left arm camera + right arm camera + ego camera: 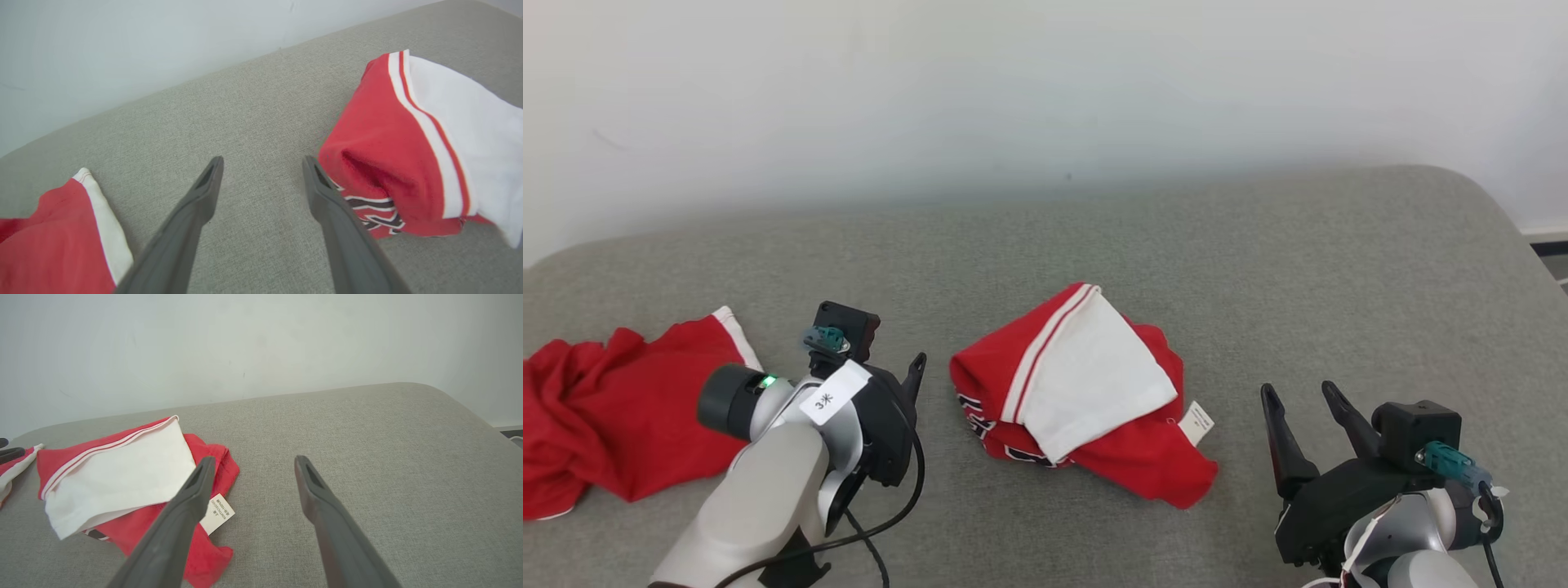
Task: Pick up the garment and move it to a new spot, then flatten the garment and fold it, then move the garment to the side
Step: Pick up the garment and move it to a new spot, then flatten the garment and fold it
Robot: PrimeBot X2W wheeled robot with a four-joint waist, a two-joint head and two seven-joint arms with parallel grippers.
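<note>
Sticker on left arm seemingly reads "3米"; tag on garment illegible.

Support: grey woven upholstered surface, rounded at its far right corner.
Centre: folded garment, red, a white panel uppermost, striped along one edge; its white label lies on the surface at its right.
Left: crumpled red garment with white trim, well apart from the folded one.

Red garments: two. Hands: two. Grey cushion: one. White label: one.
</note>
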